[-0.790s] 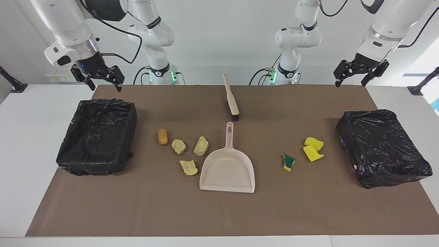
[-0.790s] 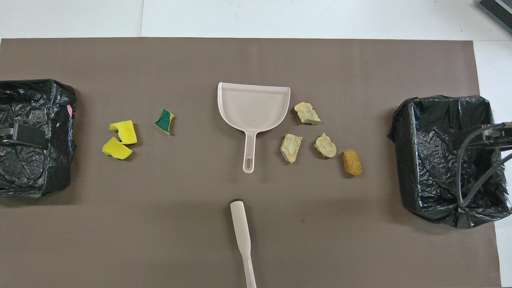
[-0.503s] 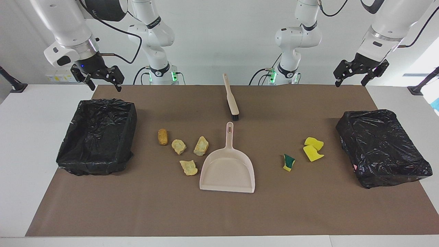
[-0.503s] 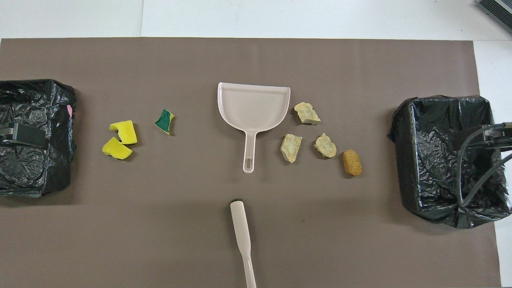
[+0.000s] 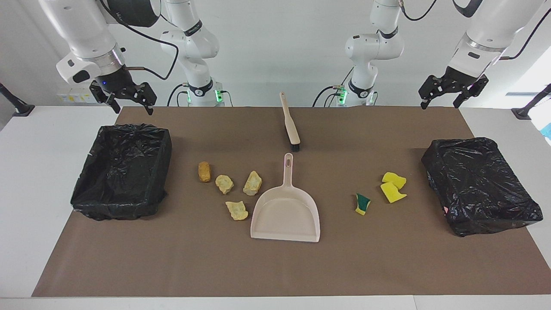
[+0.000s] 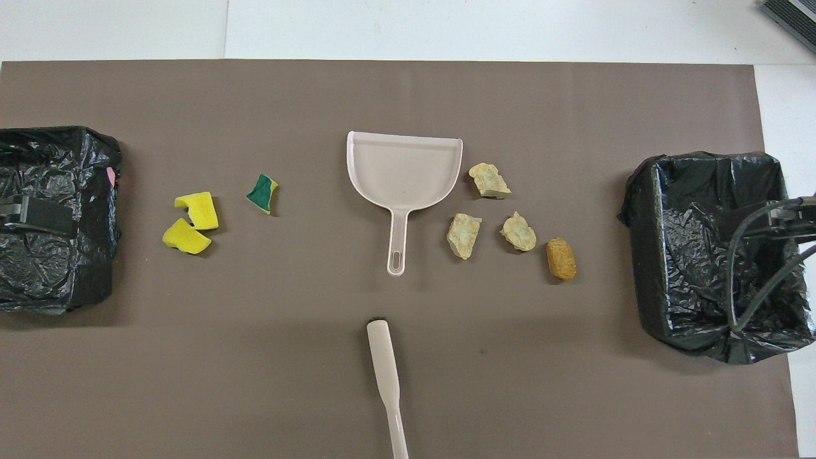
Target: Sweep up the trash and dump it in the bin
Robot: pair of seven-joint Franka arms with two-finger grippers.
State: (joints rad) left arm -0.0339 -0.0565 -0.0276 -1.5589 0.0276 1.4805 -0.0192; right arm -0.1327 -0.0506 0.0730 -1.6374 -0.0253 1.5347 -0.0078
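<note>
Barely any change: right hand [image 5: 127, 99] keeping still, left hand [image 5: 452, 92] waiting, both open and empty, brush [image 5: 290, 125], dustpan [image 5: 286, 211] and scraps [image 5: 234, 189] untouched, sweeping not begun.

Right tool [image 5: 131, 102] unmoved.

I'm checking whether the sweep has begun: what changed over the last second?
Almost nothing. The right gripper, open and empty, stayed still over the table edge by its bin. The left gripper, brush, dustpan and trash stayed put.
</note>
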